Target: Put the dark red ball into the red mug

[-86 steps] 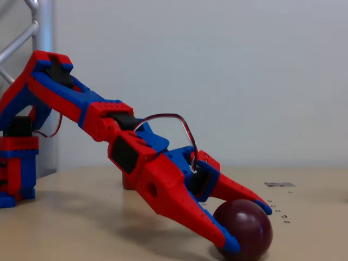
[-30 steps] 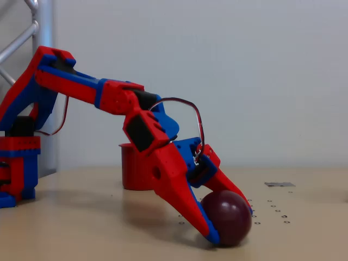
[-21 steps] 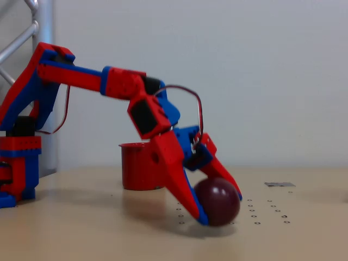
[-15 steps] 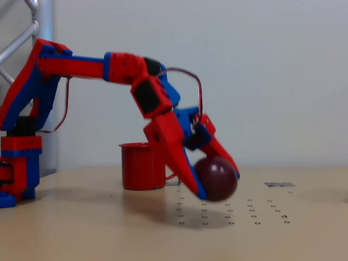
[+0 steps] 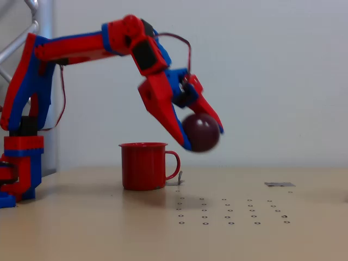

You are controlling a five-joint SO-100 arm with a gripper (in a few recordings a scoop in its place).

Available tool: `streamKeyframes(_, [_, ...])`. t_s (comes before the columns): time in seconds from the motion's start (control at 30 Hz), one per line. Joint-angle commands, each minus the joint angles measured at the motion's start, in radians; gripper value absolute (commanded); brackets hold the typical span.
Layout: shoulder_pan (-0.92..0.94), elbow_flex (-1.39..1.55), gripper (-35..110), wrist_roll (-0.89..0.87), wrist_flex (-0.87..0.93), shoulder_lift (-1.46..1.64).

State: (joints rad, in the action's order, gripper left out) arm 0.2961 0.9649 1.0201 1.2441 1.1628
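Fingers (image 5: 202, 140) gripping dark red ball (image 5: 201, 132), above-right of red mug (image 5: 143, 166)

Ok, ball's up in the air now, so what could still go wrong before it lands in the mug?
The dark red ball sits near the tips of the gripper, so a smooth sphere held that far out might slip during the swing. It hangs to the right of the red mug, above the handle side; released early, it would probably hit the table and roll. Dropped from this height, it could also bounce off the rim.
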Motion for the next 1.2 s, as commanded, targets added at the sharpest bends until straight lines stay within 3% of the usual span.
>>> streamKeyframes(0.0, [-0.031,0.014,23,-0.04,0.028,0.204])
streamKeyframes(0.57, [-0.218,0.511,22,-0.181,0.092,0.69])
streamKeyframes(1.17, [-0.469,0.91,22,-0.265,0.094,0.991])
